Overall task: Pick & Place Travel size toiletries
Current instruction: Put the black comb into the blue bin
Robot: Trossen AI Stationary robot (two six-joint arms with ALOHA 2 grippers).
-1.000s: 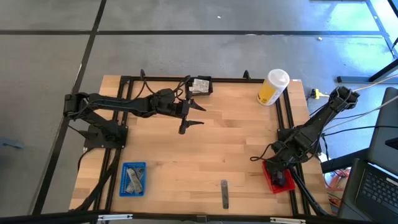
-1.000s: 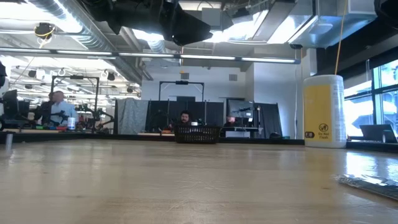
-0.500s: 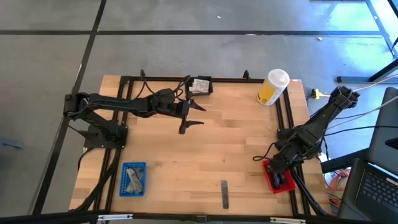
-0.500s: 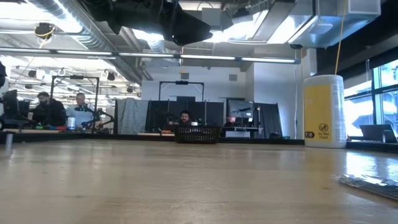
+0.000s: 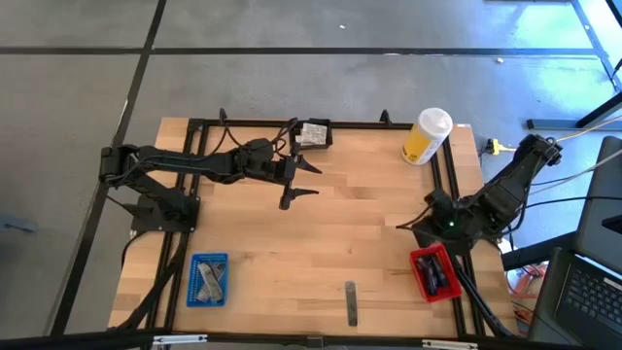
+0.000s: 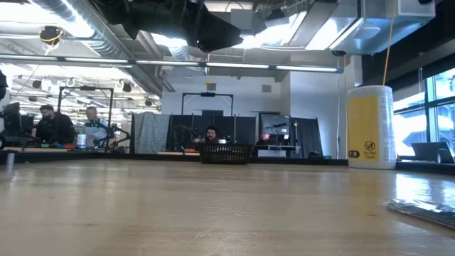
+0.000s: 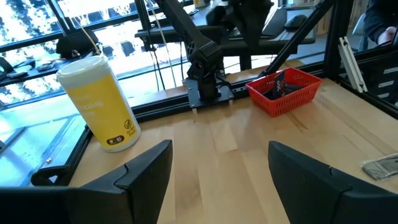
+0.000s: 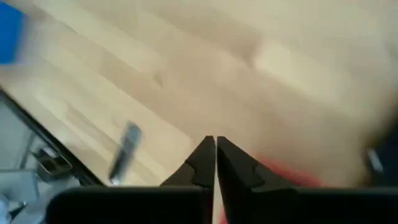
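Note:
A red tray (image 5: pixel 432 273) near the table's right edge holds short dark tubes (image 7: pixel 278 84). A blue tray (image 5: pixel 207 280) at the near left holds grey and silvery items. One slim grey stick (image 5: pixel 351 303) lies flat on the wood near the front edge, also seen in the right wrist view (image 8: pixel 126 151). Silvery sachets (image 5: pixel 314 134) lie at the far edge. My right gripper (image 5: pixel 418 226) hangs shut and empty above the table, just beyond the red tray's far side; its fingertips (image 8: pixel 216 142) meet. My left gripper (image 5: pixel 301 180) hovers open over the table's far middle (image 7: pixel 221 149).
A tall yellow container with a white cap (image 5: pixel 426 136) stands at the far right corner. A black frame (image 5: pixel 442 175) runs along the table's edges. Bare wood (image 5: pixel 330 243) spreads across the middle between the two arms. People sit in the room behind the table (image 6: pixel 57 124).
My right gripper has risen from low over the red tray and gone toward the table's far edge, tipping as it rose. It now stands clear of the tray, which is uncovered in the high view.

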